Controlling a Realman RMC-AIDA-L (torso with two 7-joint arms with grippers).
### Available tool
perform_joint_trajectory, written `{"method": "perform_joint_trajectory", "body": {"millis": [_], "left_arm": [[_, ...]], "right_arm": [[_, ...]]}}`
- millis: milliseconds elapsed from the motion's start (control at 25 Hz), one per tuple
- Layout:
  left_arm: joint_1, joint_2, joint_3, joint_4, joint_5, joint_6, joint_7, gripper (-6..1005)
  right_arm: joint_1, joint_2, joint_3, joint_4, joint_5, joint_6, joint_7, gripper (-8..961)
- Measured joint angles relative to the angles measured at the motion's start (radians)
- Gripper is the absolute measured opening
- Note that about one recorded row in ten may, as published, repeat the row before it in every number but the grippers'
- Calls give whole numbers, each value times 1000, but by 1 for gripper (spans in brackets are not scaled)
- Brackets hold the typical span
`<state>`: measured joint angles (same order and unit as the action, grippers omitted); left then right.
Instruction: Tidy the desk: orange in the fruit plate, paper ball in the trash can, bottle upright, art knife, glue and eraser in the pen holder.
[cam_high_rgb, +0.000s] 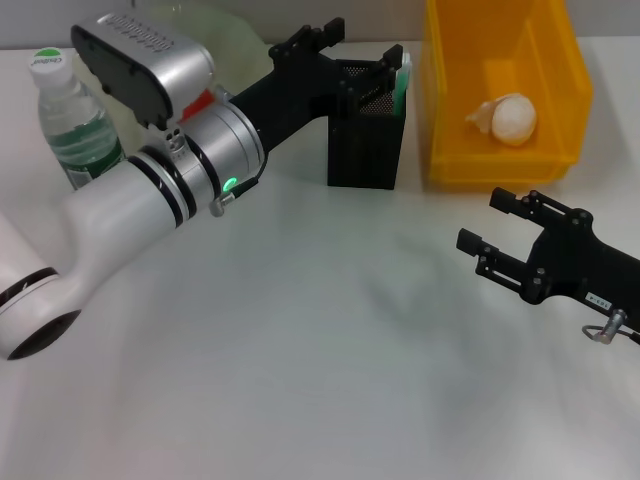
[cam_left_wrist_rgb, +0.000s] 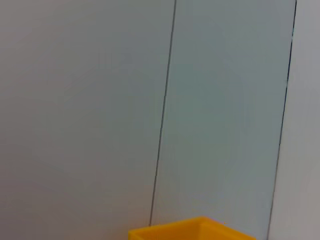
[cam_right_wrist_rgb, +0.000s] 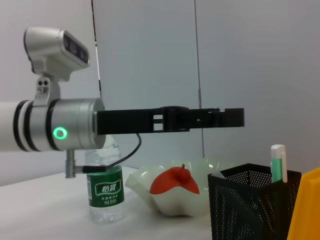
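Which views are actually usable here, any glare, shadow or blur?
Head view: even, soft light, faint shadows on the table, the paper ball nearly washed out in the trash can. Left wrist view: mostly bare wall, only the bin's rim. Right wrist view: sharp on the orange, bottle and pen holder.

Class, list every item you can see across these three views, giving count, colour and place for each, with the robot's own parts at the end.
bottle: one, clear with green label, upright at the table's far left.
fruit plate: one, pale green, behind the left arm.
orange: one, red-orange, in the fruit plate.
pen holder: one, black mesh, far centre, a green-white stick inside.
trash can: one, yellow, far right.
paper ball: one, white, in the trash can.
table: one, white.
left gripper: black, above the pen holder.
right gripper: black, open, near right.
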<state>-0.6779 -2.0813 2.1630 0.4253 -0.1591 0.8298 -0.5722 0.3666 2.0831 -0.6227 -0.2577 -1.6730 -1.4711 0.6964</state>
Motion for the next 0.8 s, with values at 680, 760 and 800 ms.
{"method": "perform_joint_trajectory", "body": {"millis": [680, 760, 800], "left_arm": [[132, 70, -52, -97, 328, 413, -244, 800], [132, 103, -151, -189, 500, 543, -290, 800], [136, 119, -178, -199, 560, 572, -298, 800]], "right_arm": [[5, -2, -3, 0, -2, -12, 29, 691], [7, -5, -9, 0, -8, -26, 38, 691], [7, -6, -16, -2, -8, -32, 44, 691]]}}
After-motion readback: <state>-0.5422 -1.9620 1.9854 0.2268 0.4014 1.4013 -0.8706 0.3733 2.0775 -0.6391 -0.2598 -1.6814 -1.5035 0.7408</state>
